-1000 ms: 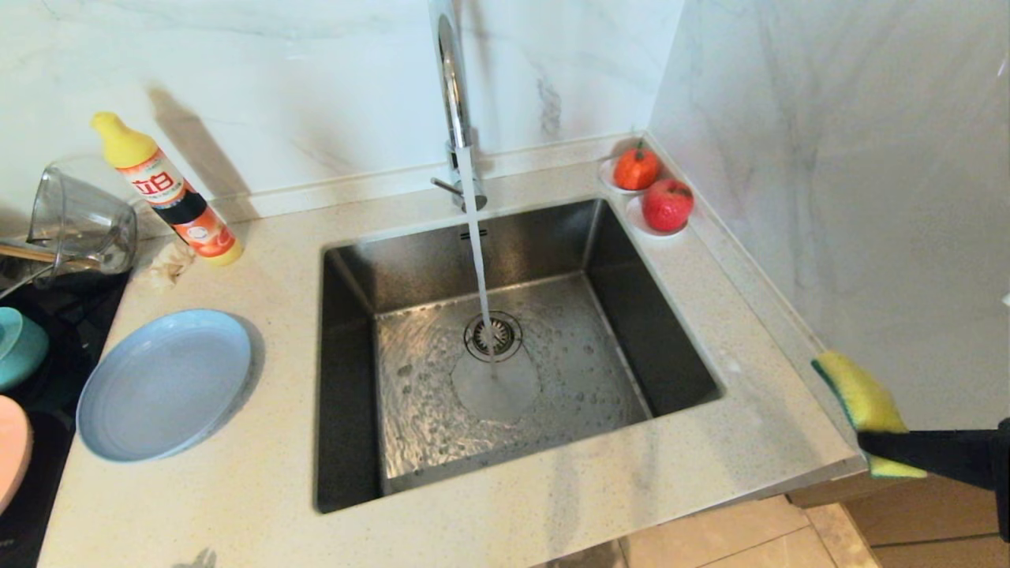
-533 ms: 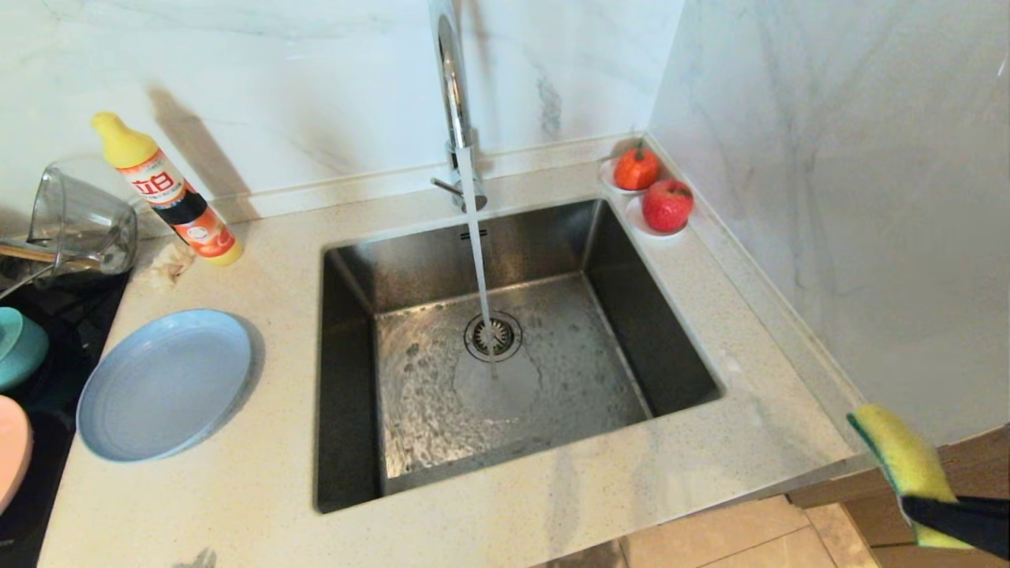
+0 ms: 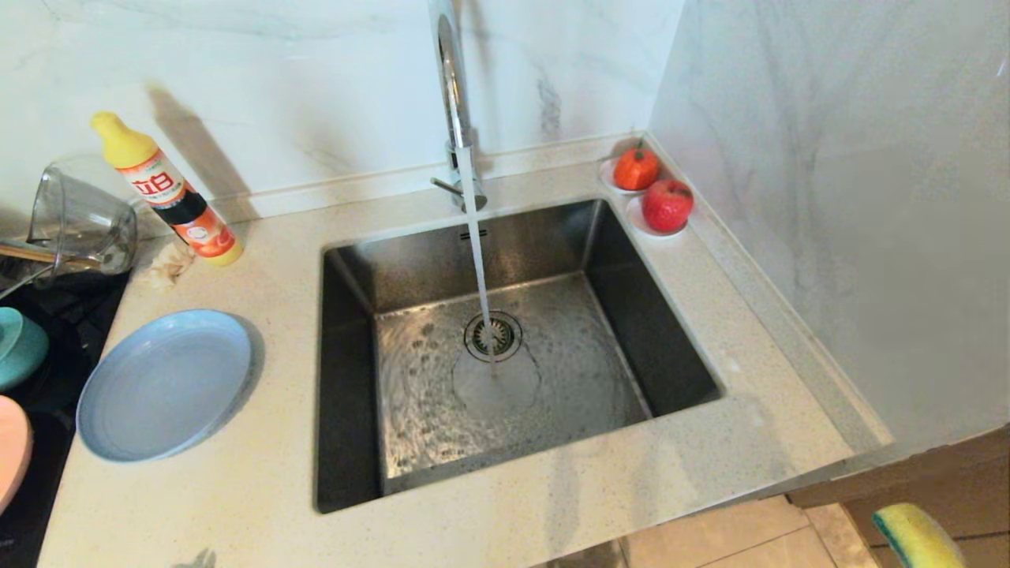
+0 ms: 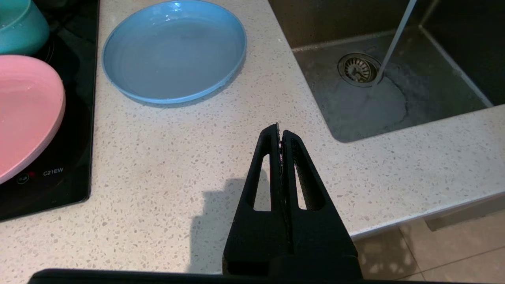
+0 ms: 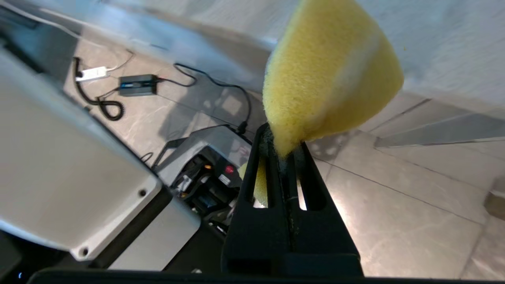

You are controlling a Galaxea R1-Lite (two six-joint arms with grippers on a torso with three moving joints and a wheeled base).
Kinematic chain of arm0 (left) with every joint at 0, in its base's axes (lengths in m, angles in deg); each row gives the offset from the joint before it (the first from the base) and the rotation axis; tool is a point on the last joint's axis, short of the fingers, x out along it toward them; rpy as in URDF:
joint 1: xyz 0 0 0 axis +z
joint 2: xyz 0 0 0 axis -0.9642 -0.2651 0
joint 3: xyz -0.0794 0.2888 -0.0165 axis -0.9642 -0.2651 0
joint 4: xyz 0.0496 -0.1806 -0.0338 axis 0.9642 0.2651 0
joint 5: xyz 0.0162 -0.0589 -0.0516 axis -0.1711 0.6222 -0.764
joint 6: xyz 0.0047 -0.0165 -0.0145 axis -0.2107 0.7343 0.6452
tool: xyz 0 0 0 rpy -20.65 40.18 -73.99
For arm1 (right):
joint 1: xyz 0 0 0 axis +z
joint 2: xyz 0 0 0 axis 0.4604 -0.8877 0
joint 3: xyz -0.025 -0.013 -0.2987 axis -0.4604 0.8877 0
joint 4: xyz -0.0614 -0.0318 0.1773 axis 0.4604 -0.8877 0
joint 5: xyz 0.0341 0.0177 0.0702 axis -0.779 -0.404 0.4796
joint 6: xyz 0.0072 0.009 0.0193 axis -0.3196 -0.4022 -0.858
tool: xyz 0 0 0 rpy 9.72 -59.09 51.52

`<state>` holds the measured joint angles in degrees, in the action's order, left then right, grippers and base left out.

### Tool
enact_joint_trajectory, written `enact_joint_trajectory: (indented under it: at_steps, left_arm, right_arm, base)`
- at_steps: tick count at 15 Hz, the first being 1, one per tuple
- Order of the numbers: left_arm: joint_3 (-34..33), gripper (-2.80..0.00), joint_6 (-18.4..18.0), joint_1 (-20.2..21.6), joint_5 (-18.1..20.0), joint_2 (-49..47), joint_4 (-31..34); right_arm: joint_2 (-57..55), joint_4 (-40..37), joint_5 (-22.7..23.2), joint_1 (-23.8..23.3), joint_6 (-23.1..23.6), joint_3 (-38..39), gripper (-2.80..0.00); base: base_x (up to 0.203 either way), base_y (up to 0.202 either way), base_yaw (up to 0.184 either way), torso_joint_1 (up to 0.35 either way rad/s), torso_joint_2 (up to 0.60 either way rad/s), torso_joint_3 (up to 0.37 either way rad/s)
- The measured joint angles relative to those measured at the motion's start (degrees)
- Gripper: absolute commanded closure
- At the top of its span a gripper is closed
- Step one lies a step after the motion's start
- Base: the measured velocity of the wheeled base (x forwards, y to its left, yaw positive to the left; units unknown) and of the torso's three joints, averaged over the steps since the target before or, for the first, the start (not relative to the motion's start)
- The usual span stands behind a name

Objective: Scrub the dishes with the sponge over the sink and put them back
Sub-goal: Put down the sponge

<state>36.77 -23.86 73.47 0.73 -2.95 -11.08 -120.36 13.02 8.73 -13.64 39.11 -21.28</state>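
Two tools: both pinched tight.
Right tool [image 5: 281,136]: clamps the sponge [image 5: 327,75] off the tabletop's [image 3: 513,521] front right corner, over the floor.
Left tool [image 4: 280,132]: empty, above the tabletop near the grey-blue plate [image 3: 164,384].
Sink [image 3: 347,379]: faucet [image 3: 454,95] running.
Left edge: pink plate [image 4: 27,110], teal bowl [image 4: 19,25].

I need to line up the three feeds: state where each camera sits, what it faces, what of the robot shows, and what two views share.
Head: high, looking down at the sink; only the sponge shows, no arm.
Left wrist: behind the shut left gripper, over the counter, facing the grey-blue plate.
Right wrist: behind the right gripper, shut on the sponge, facing floor.
Shared: head and left wrist both show plate, sink and running water.
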Motion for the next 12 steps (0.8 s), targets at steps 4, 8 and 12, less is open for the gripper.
enact_joint_trajectory:
  at_steps: [4,8,12]
  left_arm:
    - [0.00,0.00,0.02,0.01,0.00,-0.02,0.00]
    - [0.00,0.00,0.02,0.01,0.00,-0.02,-0.01]
    - [0.00,0.00,0.00,0.01,0.00,-0.07,0.00]
  right_arm:
    - [7.75,0.08,7.47,-4.56,2.56,5.74,0.00]
    - [15.51,0.40,6.87,-9.90,3.08,10.17,0.00]
    - [21.37,0.45,2.71,-11.57,2.81,13.11,0.00]
  base:
    - [0.000,0.000,0.000,0.000,0.00,0.000]
    - [0.000,0.000,0.000,0.000,0.00,0.000]
    - [0.000,0.000,0.000,0.000,0.00,0.000]
